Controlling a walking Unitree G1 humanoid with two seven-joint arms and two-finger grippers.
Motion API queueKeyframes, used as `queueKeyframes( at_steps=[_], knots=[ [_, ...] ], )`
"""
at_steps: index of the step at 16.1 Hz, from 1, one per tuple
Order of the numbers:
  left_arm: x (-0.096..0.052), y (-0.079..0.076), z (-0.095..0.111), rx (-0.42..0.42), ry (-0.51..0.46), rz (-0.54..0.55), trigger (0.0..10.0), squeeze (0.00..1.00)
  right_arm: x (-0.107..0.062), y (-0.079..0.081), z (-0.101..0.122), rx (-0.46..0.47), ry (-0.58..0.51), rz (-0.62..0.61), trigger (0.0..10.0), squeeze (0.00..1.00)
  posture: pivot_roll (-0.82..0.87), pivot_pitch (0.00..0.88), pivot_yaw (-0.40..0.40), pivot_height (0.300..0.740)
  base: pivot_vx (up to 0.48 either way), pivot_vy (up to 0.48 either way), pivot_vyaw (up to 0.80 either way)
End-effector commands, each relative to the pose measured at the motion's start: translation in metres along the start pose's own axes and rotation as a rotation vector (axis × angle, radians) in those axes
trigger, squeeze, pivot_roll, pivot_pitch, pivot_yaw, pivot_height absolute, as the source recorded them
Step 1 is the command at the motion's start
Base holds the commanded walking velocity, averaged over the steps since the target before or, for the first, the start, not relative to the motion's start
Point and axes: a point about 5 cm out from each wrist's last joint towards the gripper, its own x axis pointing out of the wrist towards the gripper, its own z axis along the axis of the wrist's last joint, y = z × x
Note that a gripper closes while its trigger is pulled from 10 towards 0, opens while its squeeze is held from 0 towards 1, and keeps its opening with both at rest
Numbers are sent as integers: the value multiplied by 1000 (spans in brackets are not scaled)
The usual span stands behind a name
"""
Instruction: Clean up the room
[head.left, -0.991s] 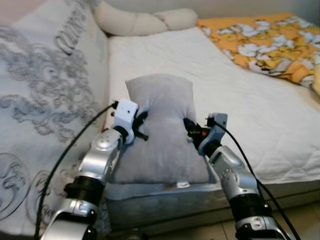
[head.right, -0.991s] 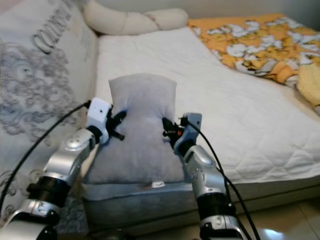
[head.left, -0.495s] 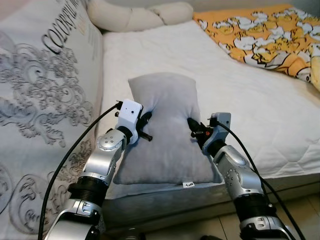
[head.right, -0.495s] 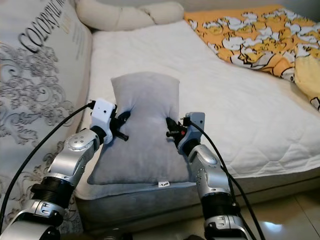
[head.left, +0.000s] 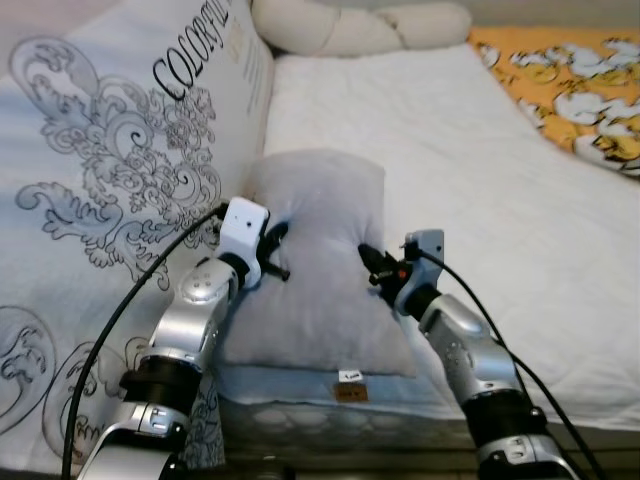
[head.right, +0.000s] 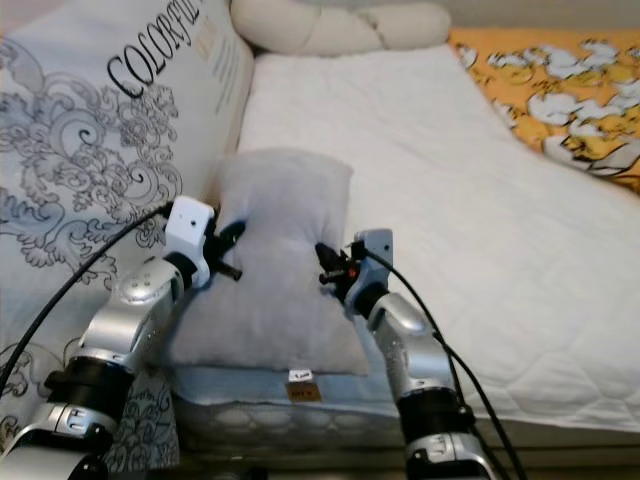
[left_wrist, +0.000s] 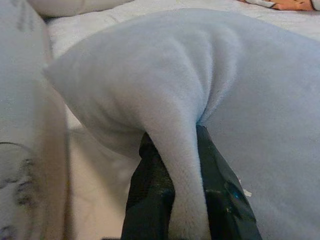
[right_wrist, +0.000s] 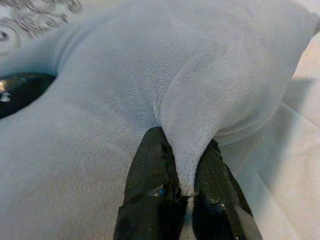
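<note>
Since a second ago the whole scene has slid rightward in the head views, a shift of the camera: the big printed cushion now takes up much more of the left side, and less of the orange blanket is seen. Against the arms, the grey pillow sits much as it did, and both end effectors remain clamped on it.

Largest is the bed (head.left: 470, 170), covered by a white quilted mattress pad that runs from the near edge to the far end. Along its left side leans the big printed cushion (head.left: 110, 200), pale with grey scrollwork and black lettering near its top. At the far end lies a cream knotted bolster (head.left: 350, 28), and the orange blanket (head.left: 575, 90) with white cartoon figures is spread over the far right corner.

The grey pillow (head.left: 315, 265) is plush, plain and roughly rectangular, lying lengthwise at the near edge of the bed, just beside the printed cushion, with a small white tag (head.left: 348, 376) at its near hem. Its sides are pinched inward into folds where it is gripped.

The left end effector (left_wrist: 175, 170) has its black fingers closed on a fold of the pillow's left edge. The right end effector (right_wrist: 182, 175) is likewise closed on a fold of the right edge.
</note>
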Motion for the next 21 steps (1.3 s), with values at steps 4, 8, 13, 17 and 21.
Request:
queueKeyframes(
  at_steps=[4, 8, 13, 17, 21],
  knots=[
    [-1, 10, 4, 100, 12, 34, 10000, 0, 0, -2, -1, 11, 10, 1, 10000, 0, 77, 0, 77, 740, 0, 0, 0],
    [4, 26, 14, 183, 4, 65, 10000, 0, -1, -13, 0, 61, -7, -90, 10000, 1000, 74, 0, 83, 740, 0, 0, 0],
    [20, 41, 35, 295, -20, 94, 10000, 0, -6, -24, -2, 14, -5, -148, 10000, 1000, 54, 0, 96, 740, 0, 0, 0],
    [30, 59, 58, 420, -16, 131, 10000, 0, -12, -22, 11, -30, -52, -35, 10000, 1000, 31, 0, 100, 740, 0, 0, 0],
    [36, 70, 80, 469, -15, 198, 10000, 0, -27, -22, 19, -145, -36, 60, 10000, 1000, -20, 0, 119, 740, 0, 0, 0]
  ],
)
